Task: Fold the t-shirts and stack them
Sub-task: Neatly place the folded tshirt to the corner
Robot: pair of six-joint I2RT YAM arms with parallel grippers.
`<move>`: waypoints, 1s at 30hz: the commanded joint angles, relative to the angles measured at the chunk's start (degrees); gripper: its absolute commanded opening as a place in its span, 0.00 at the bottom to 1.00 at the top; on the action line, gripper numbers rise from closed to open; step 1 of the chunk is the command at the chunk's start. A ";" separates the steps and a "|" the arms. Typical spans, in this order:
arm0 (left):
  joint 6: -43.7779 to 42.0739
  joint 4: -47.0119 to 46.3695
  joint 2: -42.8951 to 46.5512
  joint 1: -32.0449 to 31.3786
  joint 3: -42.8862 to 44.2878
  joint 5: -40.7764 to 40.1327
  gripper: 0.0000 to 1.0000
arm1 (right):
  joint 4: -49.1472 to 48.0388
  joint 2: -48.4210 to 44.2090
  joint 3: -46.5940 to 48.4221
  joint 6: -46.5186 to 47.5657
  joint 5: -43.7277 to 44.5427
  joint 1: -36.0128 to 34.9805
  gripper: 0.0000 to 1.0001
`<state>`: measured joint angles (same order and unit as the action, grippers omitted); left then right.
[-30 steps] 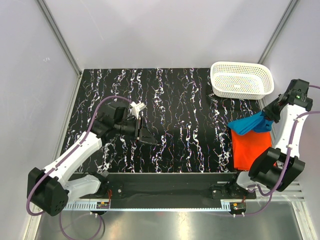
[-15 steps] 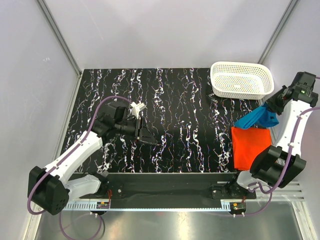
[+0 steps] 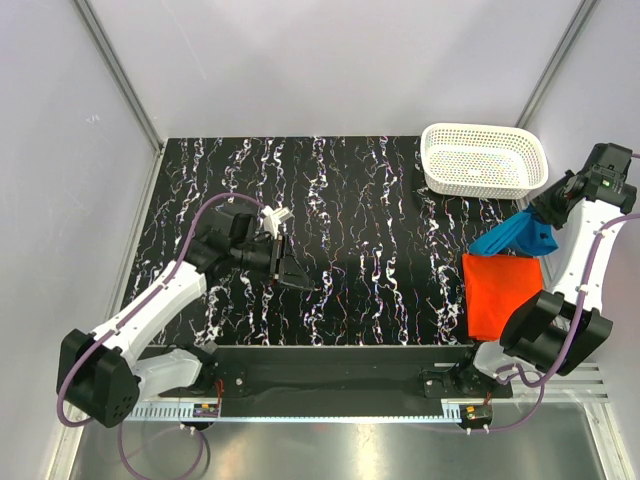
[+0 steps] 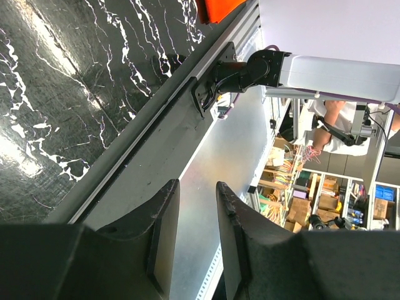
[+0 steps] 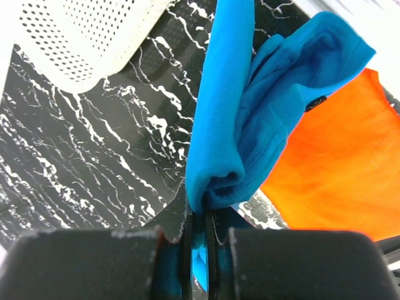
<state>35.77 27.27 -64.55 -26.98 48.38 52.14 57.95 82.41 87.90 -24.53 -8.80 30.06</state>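
walls (image 3: pixel 330 60): 3, pale grey | table (image 3: pixel 350 200): black (white veins) | shelves (image 4: pixel 299 181): cluttered, beyond

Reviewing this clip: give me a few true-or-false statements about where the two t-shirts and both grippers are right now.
1. The right gripper is shut on the bright blue cloth t-shirt. True.
2. The orange-red cloth t-shirt lies flat on the black marbled table. True.
3. The left gripper grips the orange-red t-shirt. False: the left gripper is open and holds nothing.
4. The blue t-shirt lies folded on the orange-red one. False: it hangs bunched from the right gripper.
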 commanded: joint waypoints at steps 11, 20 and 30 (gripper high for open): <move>-0.96 -1.95 -0.49 0.53 -0.13 2.44 0.34 | -5.57 1.35 -0.88 -5.43 -6.14 0.61 0.00; -1.14 -2.04 -1.45 1.05 0.05 2.79 0.34 | -5.75 1.09 -2.20 -3.25 -5.44 2.01 0.00; -1.05 -2.30 -1.98 1.05 -0.48 2.97 0.34 | -5.40 -0.50 -6.33 -1.04 -4.65 3.77 0.00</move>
<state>35.46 27.05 -66.24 -26.17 48.16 52.80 54.48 84.31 81.71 -26.79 -13.04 33.23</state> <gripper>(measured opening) 0.340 0.081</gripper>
